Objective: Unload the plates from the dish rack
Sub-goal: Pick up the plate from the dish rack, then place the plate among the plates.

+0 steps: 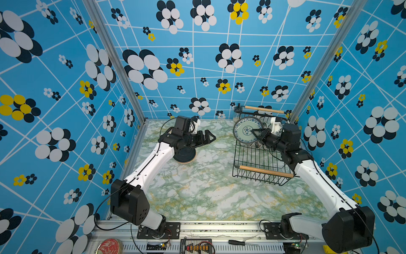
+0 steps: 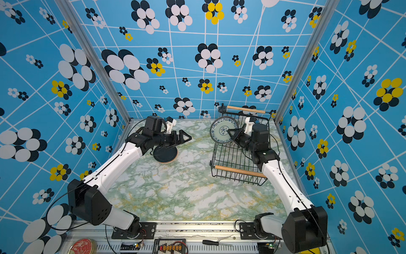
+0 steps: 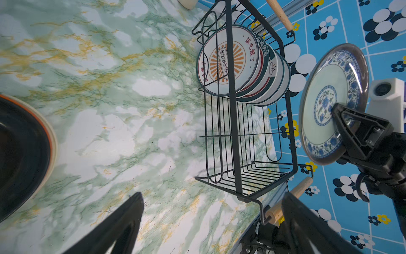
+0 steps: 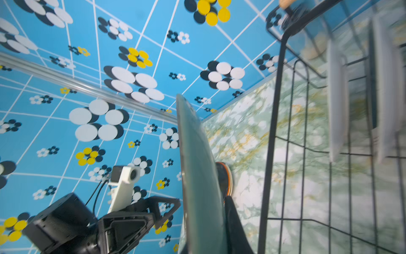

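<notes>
One small round blue-patterned plate [image 1: 241, 129], which we judge stiff, glossy, slippery and breakable, stands upright in the air just above the black wire dish rack [image 1: 265, 171], clenched at its rim by our right hand [image 1: 256, 134], while our left hand [image 1: 208, 137] hangs released over the green-marbled worktop [image 1: 208, 193].

Black wire dish rack [image 1: 250, 160] with wooden bar handles at right rear of green-veined marble table [image 1: 208, 193]. Large white round plates [image 3: 246, 72] upright in its far end. Small glass jar [image 1: 236, 114] just behind its far left corner. Blue-patterned round plate [image 1: 245, 130] on edge above rack's far left part, gripped by black right gripper [image 1: 254, 133]. Stack of small round plates [image 1: 185, 156] flat on table, well left of rack.
</notes>
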Robot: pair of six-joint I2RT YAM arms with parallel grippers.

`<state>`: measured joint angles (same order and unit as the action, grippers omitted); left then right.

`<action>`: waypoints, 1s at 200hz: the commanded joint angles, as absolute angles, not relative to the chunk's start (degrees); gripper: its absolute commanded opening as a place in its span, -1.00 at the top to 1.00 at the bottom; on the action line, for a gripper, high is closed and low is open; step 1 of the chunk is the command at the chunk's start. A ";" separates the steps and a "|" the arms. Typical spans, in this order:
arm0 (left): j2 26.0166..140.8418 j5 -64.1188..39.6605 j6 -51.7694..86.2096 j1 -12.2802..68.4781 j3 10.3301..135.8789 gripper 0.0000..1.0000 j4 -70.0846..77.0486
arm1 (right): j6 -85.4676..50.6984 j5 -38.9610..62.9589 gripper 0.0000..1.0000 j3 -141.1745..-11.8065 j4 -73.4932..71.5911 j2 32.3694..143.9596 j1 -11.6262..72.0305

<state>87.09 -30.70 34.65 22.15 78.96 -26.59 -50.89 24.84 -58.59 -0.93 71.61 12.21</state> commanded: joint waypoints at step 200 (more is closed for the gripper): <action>93.78 -37.92 41.83 24.08 80.79 0.05 -15.90 | -65.22 35.25 0.74 -60.73 -20.48 86.26 23.27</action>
<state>93.47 -36.73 42.02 24.01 79.64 -16.73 -65.10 33.95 -58.89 -17.08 85.82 22.87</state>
